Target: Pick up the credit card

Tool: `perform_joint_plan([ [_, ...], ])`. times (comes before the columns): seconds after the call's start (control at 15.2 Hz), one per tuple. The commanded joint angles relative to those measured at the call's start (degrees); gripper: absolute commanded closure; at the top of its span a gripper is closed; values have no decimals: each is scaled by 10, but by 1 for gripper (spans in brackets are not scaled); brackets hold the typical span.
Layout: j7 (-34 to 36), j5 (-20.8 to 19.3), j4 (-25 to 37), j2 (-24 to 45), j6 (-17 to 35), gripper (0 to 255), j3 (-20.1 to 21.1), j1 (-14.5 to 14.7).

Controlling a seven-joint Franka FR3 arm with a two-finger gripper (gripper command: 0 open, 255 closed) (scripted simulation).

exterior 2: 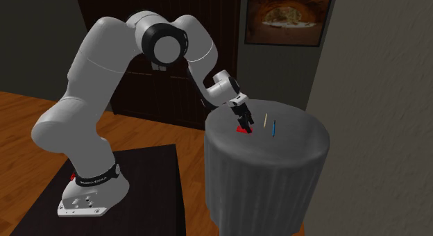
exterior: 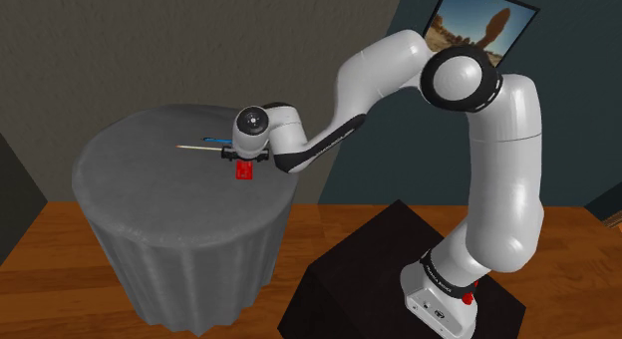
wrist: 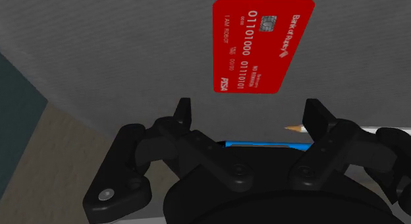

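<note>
Credit card (wrist: 263, 45) flat on table (exterior: 150, 187); end effector (wrist: 250, 109) released, shoulder-view 12 o'clock of it. Straddle edges, descend squarely.

The smooth red credit card (wrist: 262, 45), probably plastic, lies on a matt grey cloth-draped table (exterior: 150, 192).

glossy white arm (exterior: 503, 138), dark joint rings, screw-studded all-black claw (wrist: 249, 111)
</note>
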Motion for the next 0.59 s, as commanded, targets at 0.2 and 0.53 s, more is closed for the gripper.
perform_joint_plan([
  [0.2,14,-14,6,15,4,255,-7,6],
  [0.53,10,-14,12,19,4,255,-8,5],
])
